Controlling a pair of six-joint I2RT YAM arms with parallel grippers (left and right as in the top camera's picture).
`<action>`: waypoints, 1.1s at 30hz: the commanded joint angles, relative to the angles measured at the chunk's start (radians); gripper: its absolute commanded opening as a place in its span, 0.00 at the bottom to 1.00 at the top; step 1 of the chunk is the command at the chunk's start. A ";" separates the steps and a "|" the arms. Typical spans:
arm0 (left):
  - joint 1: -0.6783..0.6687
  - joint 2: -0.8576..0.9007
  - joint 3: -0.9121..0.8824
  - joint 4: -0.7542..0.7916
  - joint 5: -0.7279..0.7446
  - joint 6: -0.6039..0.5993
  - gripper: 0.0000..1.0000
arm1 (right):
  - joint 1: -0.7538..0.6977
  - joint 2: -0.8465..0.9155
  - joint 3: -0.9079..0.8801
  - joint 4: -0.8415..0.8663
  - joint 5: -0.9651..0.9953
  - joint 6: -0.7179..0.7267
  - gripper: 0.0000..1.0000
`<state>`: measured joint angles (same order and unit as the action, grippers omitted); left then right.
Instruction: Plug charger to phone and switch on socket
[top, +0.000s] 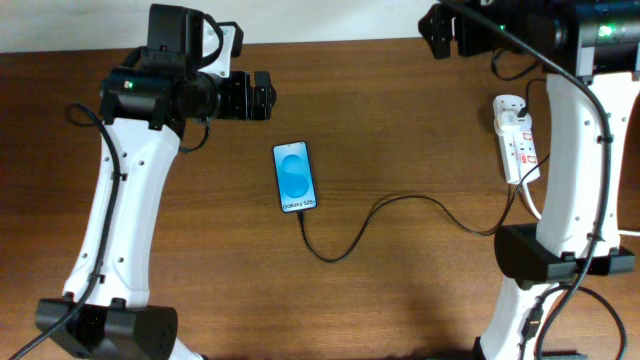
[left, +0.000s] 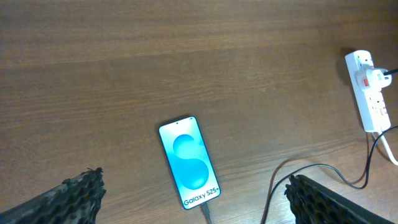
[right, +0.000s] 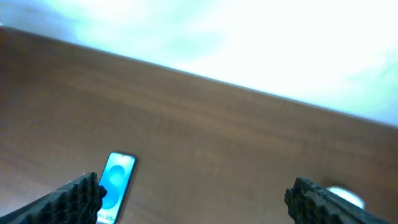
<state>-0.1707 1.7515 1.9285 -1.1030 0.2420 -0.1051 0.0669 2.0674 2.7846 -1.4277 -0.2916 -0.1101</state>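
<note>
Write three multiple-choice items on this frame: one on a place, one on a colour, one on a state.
1. In the overhead view, where does the socket lie relative to the phone?
A. to its left
B. to its right
C. underneath it

2. What colour is the phone's lit screen?
A. red
B. green
C. blue

3. How are the left tool and the right tool set?
A. both open, holding nothing
B. both shut tight
C. one open, one shut

Answers:
1 B: the socket sits well to the right of the phone in that picture.
2 C: the screen glows blue above its white "Galaxy S25" strip.
3 A: each wrist view shows its fingers spread wide, gripping nothing.
</note>
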 joint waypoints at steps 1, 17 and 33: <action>0.003 -0.015 0.011 0.001 -0.003 0.005 0.99 | -0.002 -0.087 -0.062 0.066 0.016 -0.034 0.98; 0.003 -0.015 0.011 0.001 -0.003 0.005 0.99 | -0.008 -0.551 -0.768 0.525 0.120 -0.174 0.98; 0.003 -0.015 0.011 0.001 -0.003 0.005 0.99 | -0.108 -1.070 -1.596 1.095 0.116 -0.174 0.98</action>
<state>-0.1711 1.7515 1.9285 -1.1027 0.2424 -0.1051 -0.0223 1.1061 1.3334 -0.4072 -0.1806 -0.2848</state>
